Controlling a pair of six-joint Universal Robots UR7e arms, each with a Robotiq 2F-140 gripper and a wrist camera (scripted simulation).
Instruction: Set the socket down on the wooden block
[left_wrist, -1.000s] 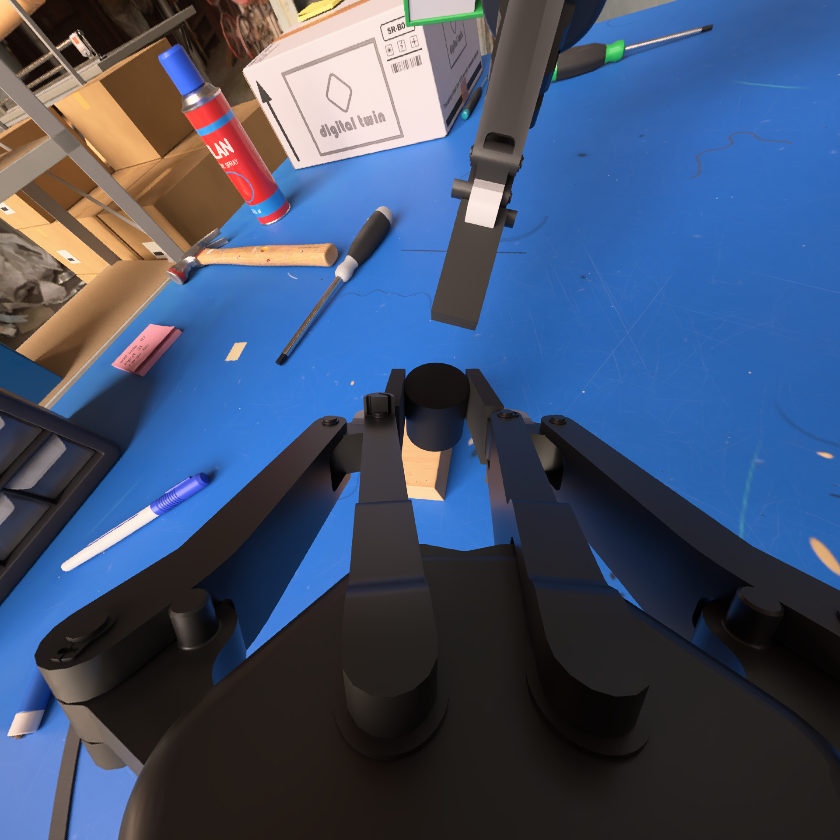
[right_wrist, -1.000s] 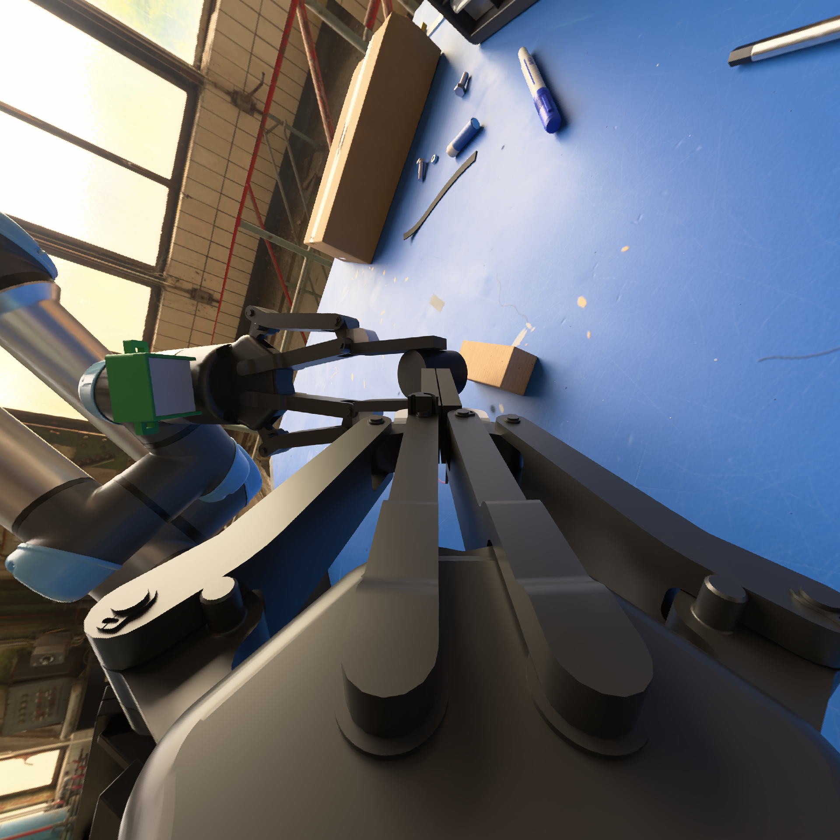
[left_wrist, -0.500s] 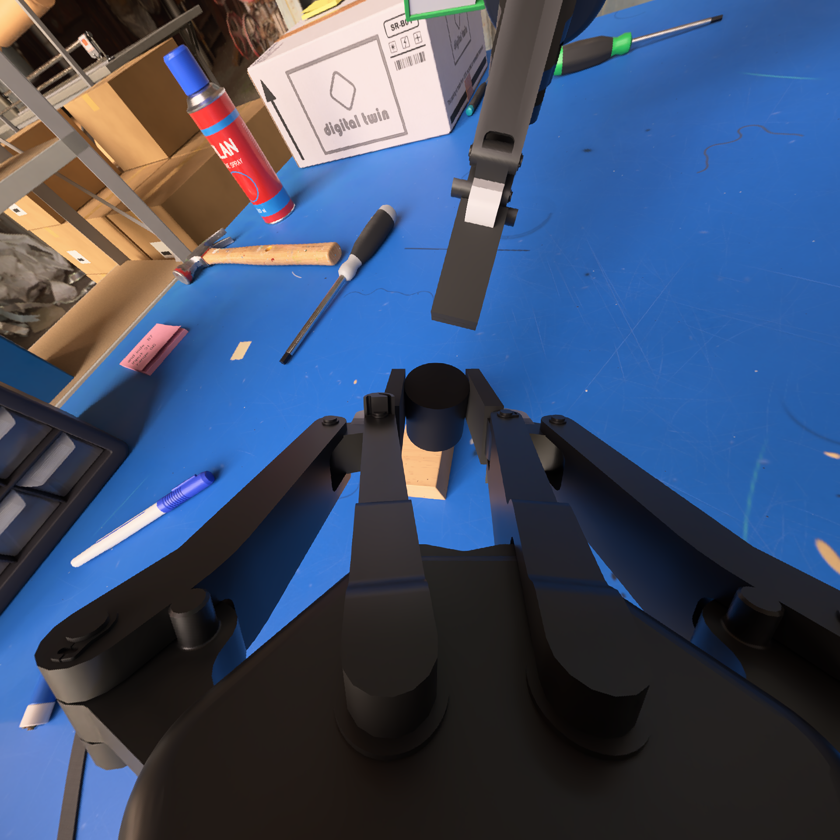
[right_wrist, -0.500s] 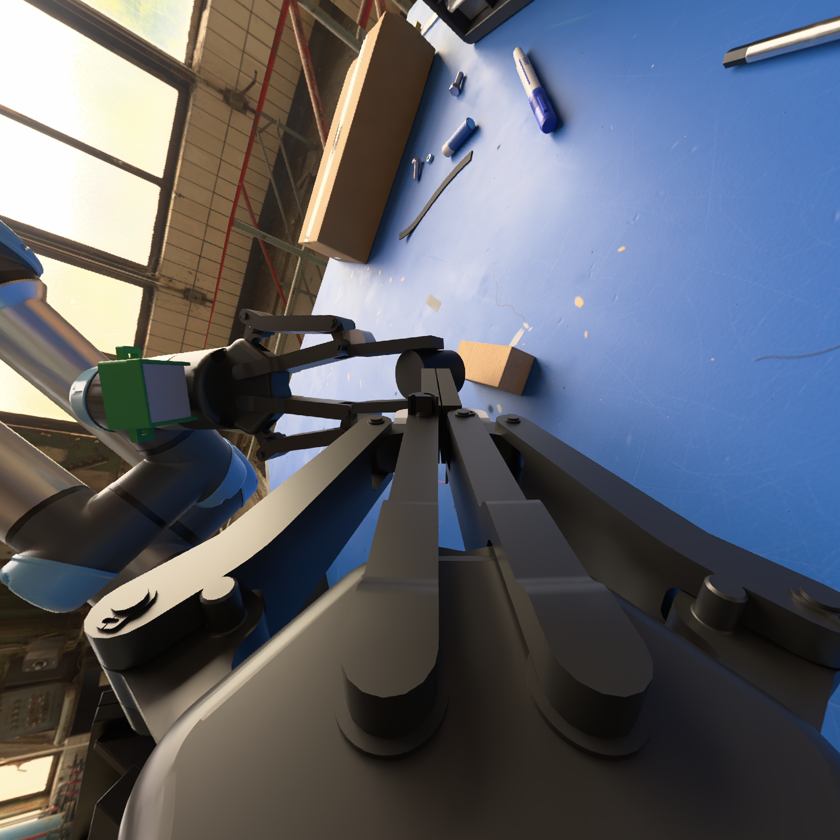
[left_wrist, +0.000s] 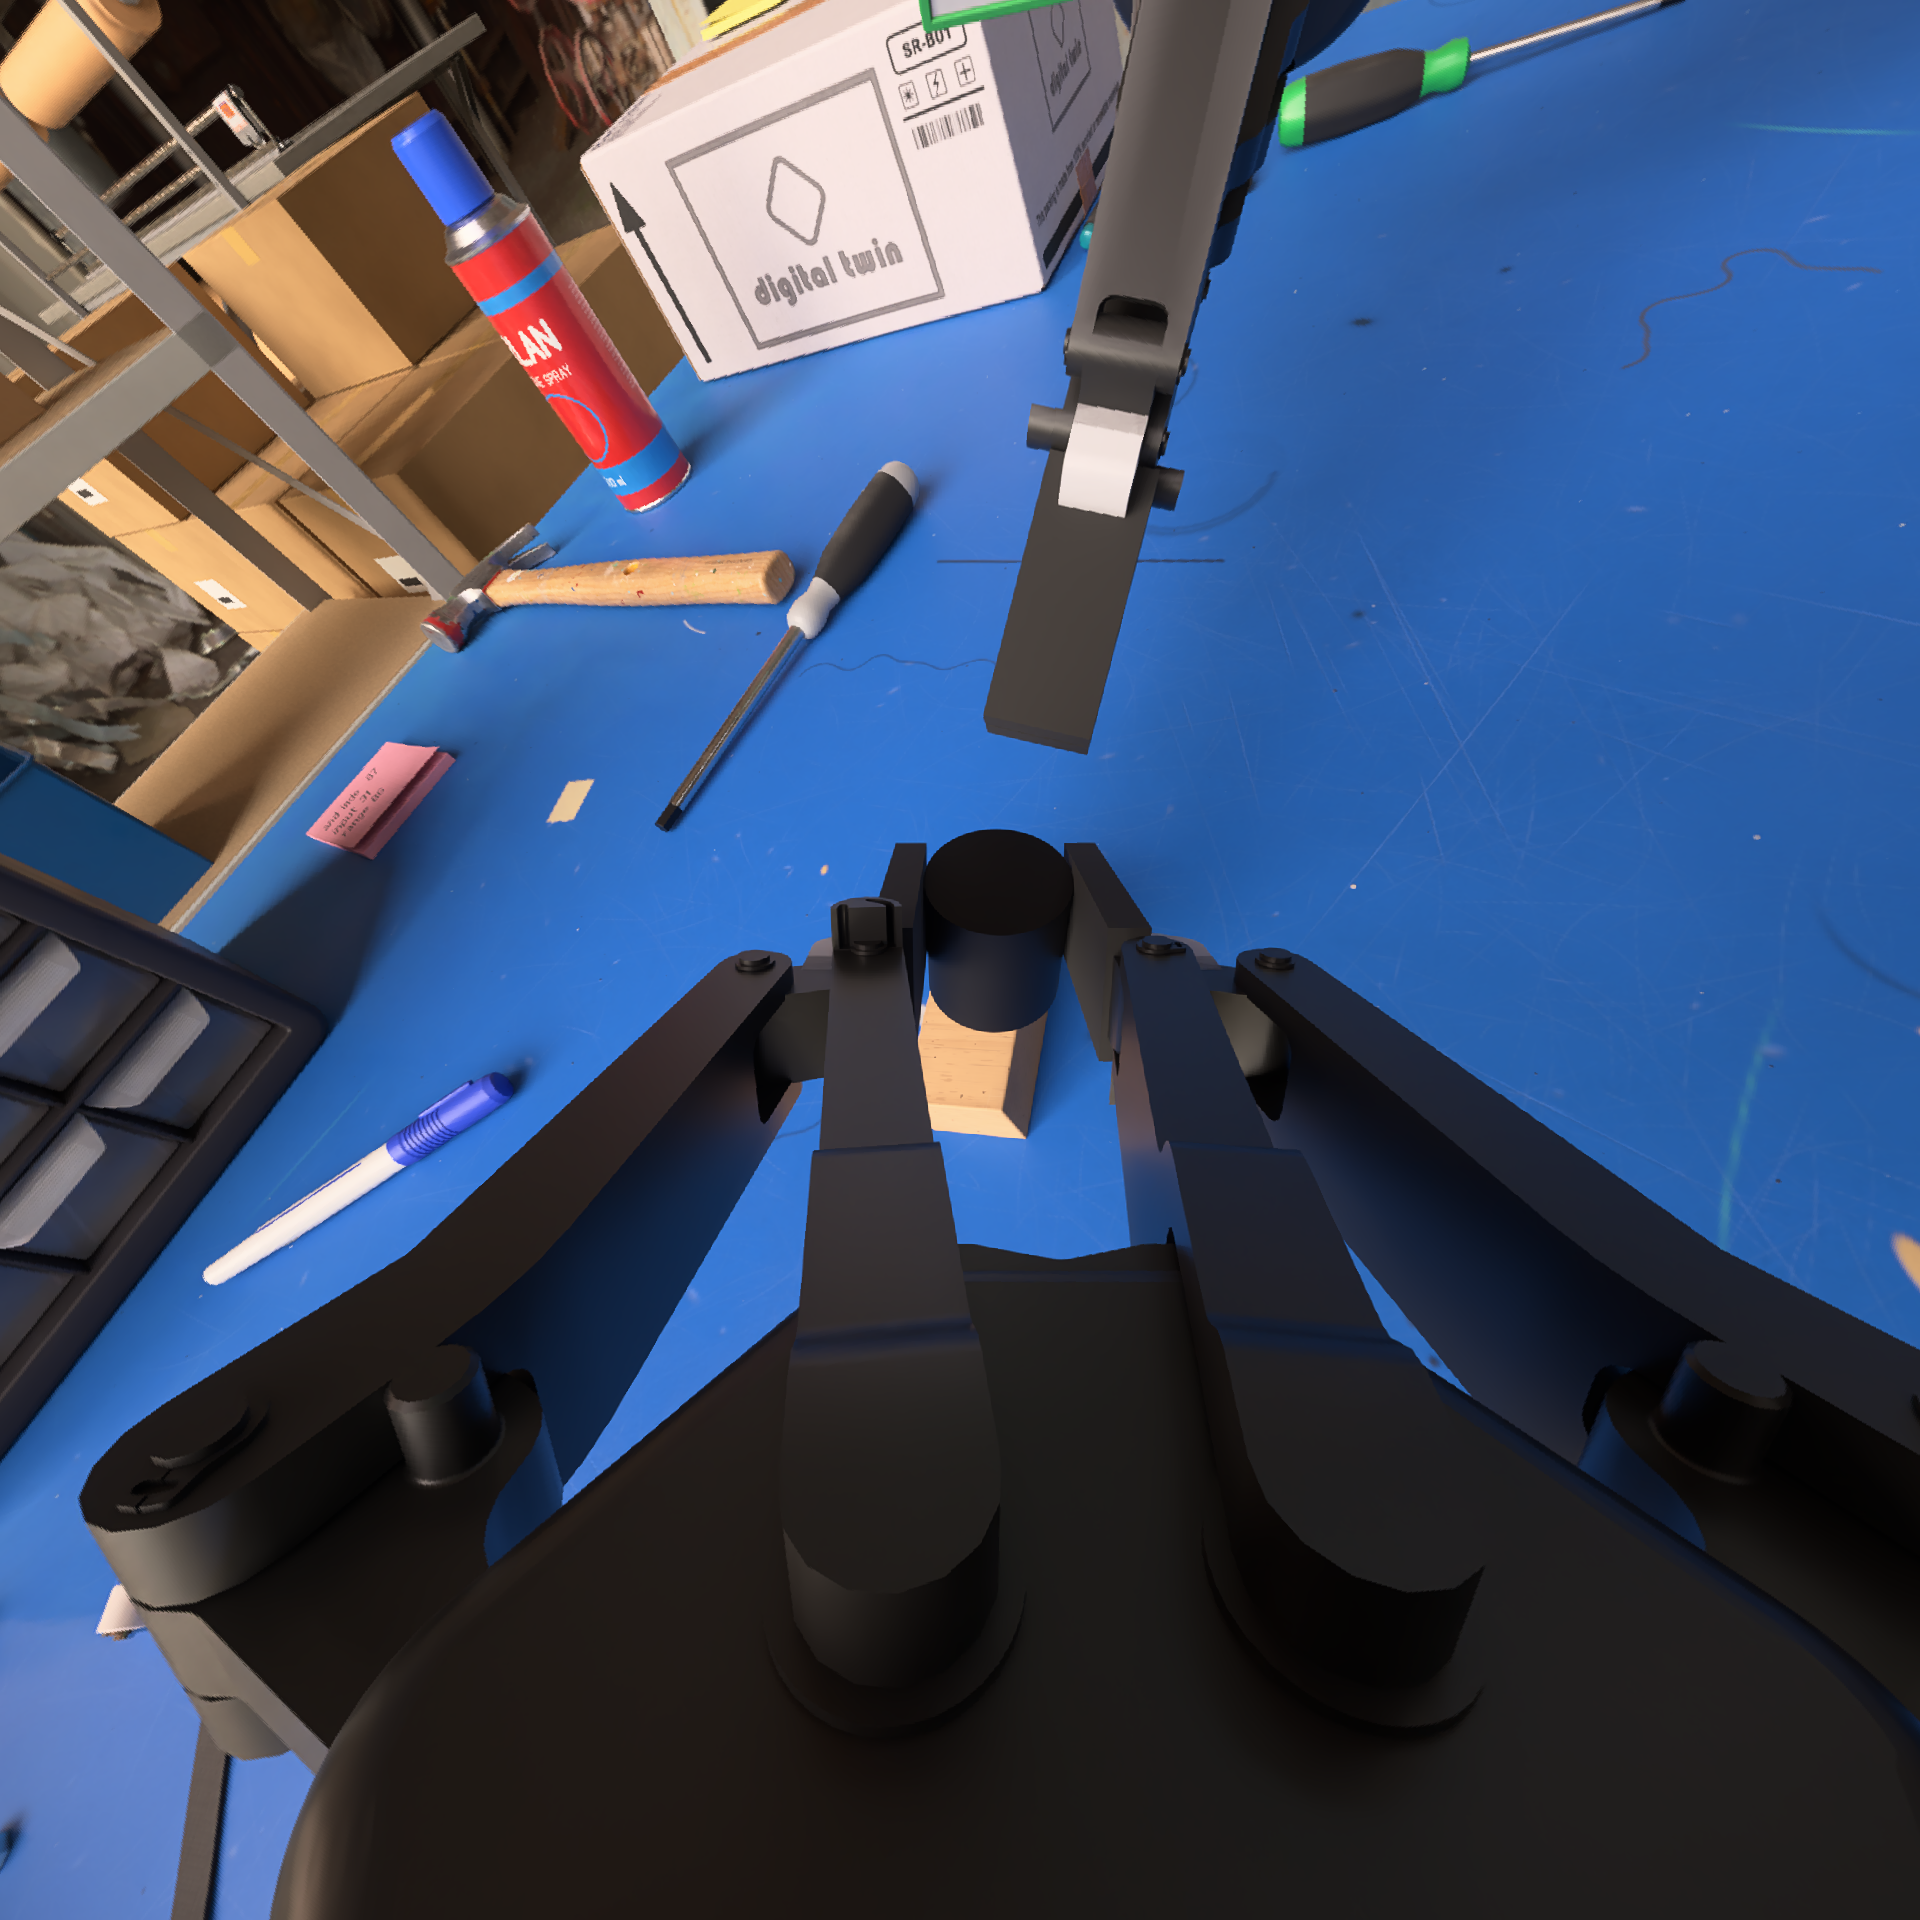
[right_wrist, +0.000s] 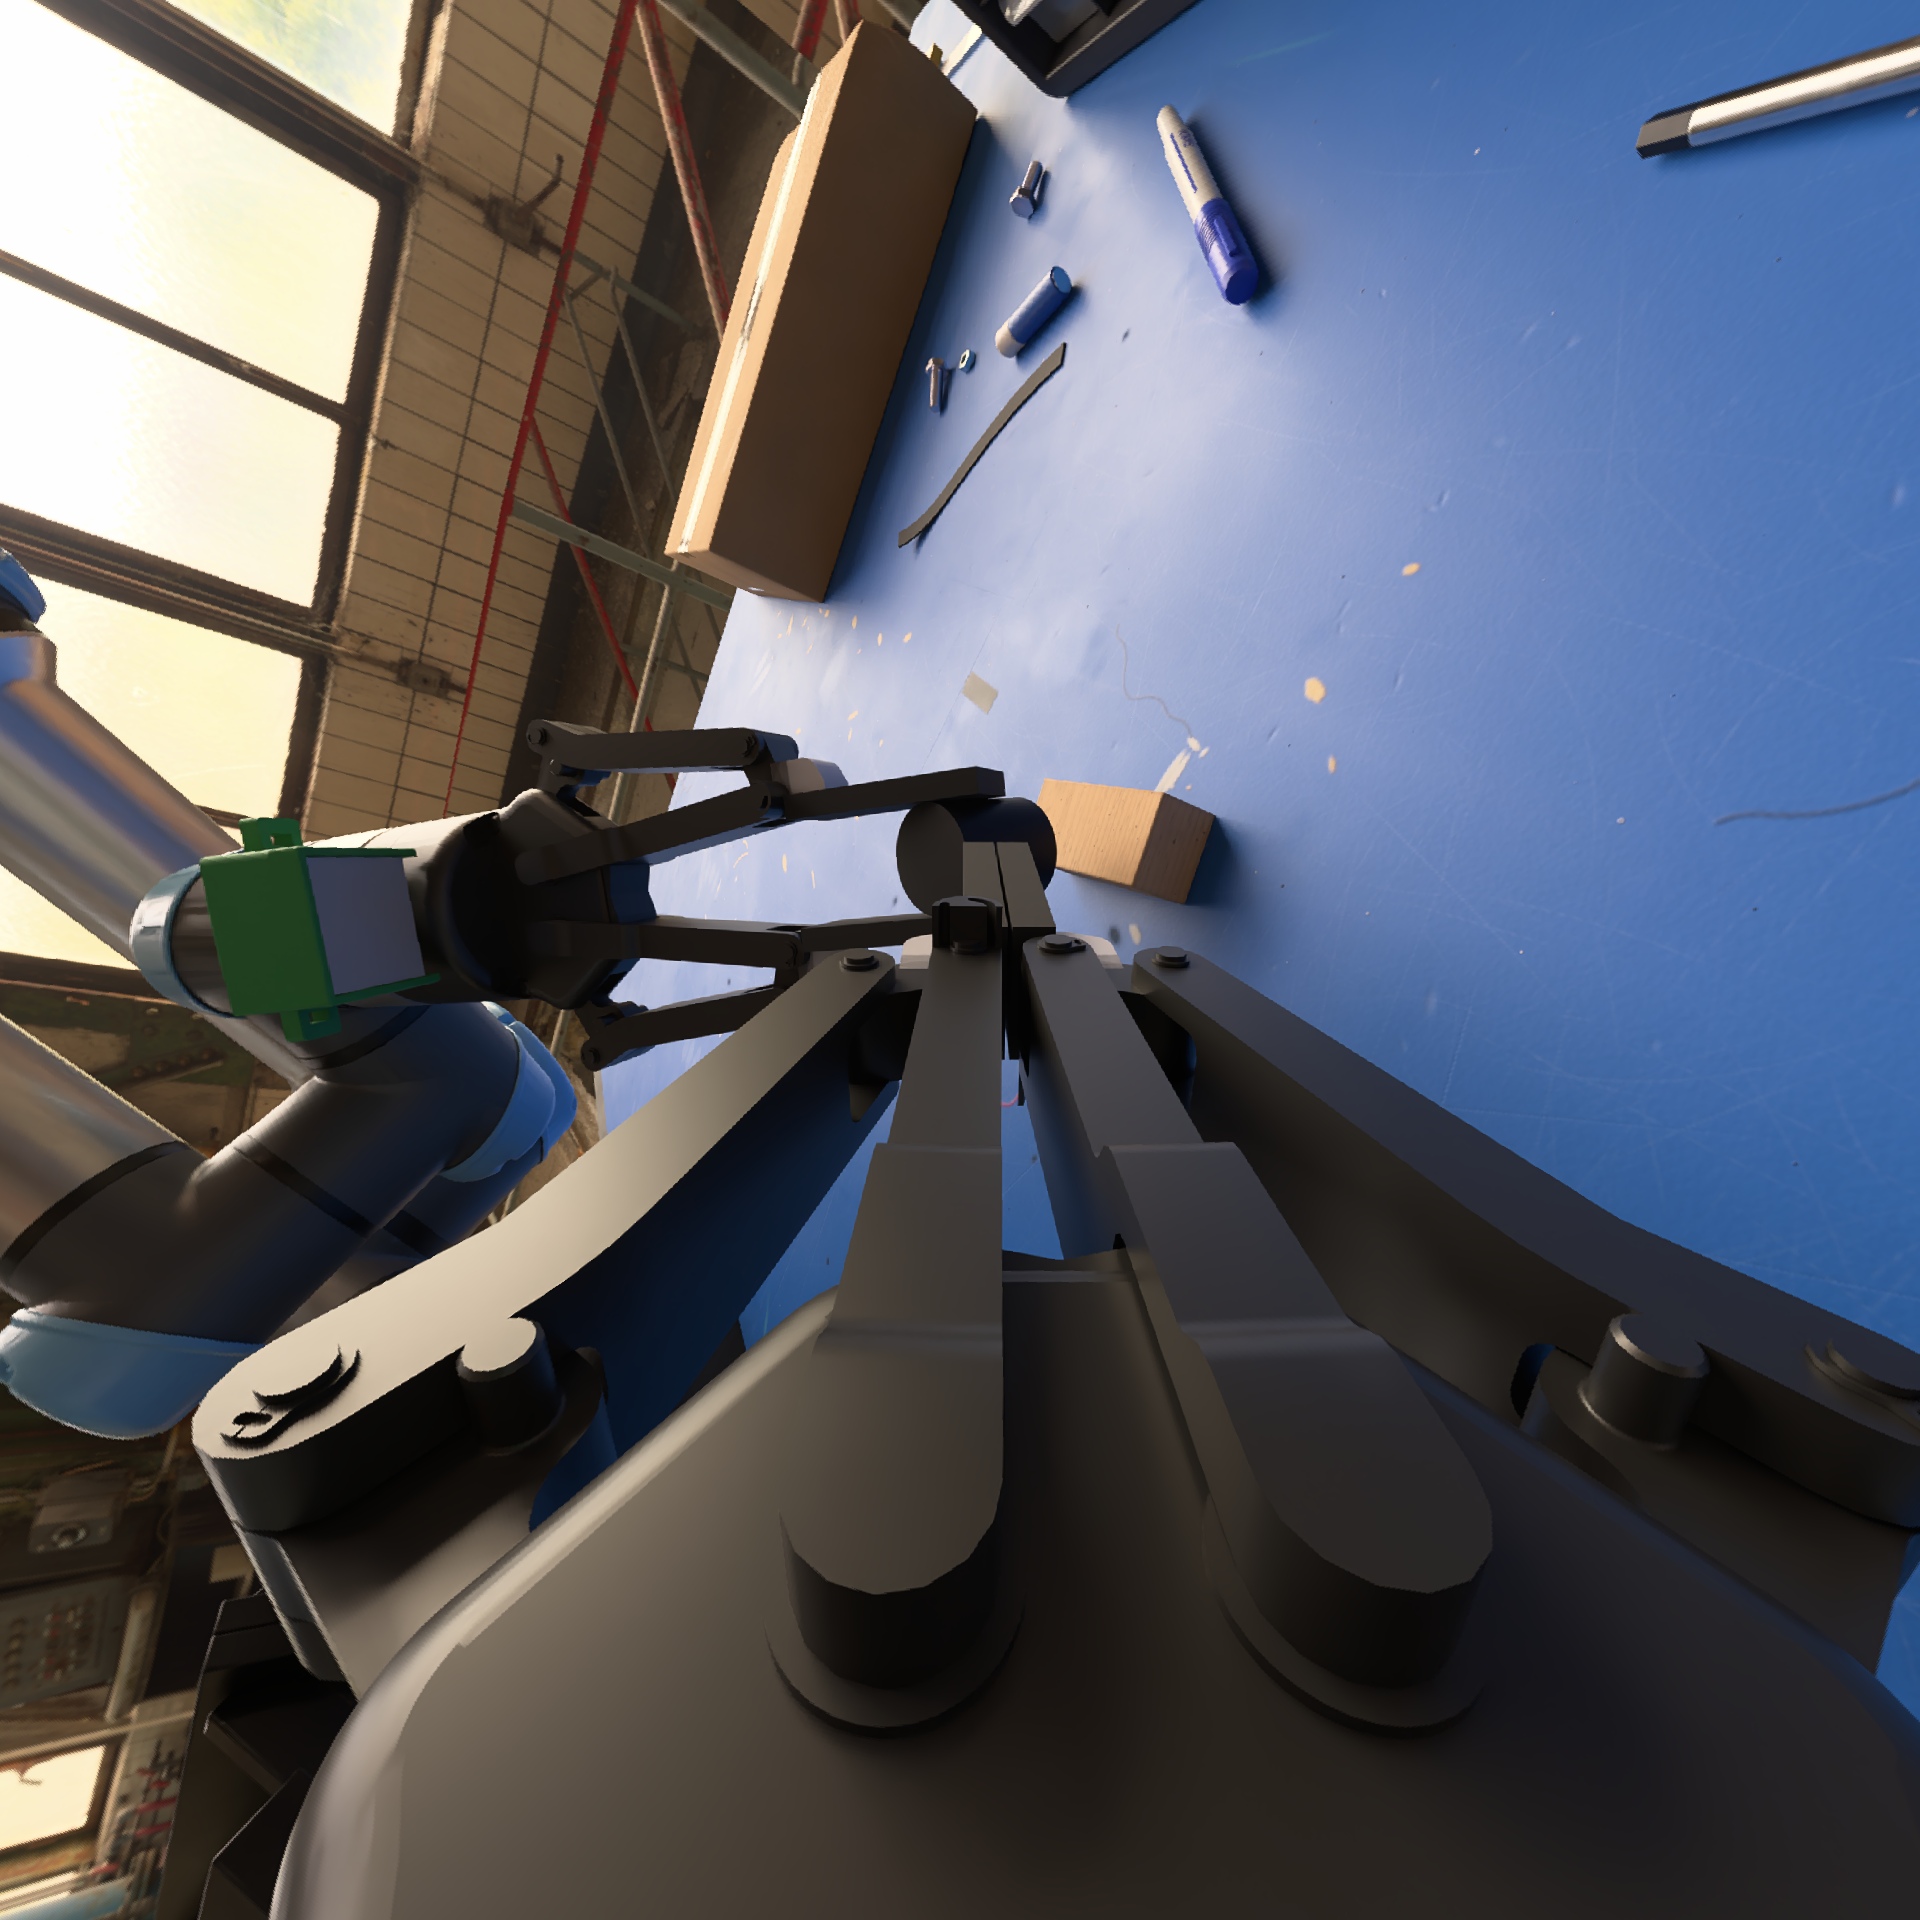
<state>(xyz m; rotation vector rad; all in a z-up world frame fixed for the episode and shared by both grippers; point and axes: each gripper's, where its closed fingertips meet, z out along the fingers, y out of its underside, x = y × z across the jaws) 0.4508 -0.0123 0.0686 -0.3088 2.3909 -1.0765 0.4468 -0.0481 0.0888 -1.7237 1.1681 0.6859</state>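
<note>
Little has moved: left pincer (left_wrist: 995, 914) still grips the socket (left_wrist: 995, 925) mid-frame, just over the block (left_wrist: 977, 1075) on the scuffed blue worktop (left_wrist: 1507, 779). Cardboard boxes (left_wrist: 343, 249) fill upper left. Right pincer (right_wrist: 995, 868) is closed, empty.

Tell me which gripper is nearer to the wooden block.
Left. The left gripper holds the socket directly over the wooden block. The right gripper, shut and empty, hangs farther off, beyond the block toward the white box.
</note>
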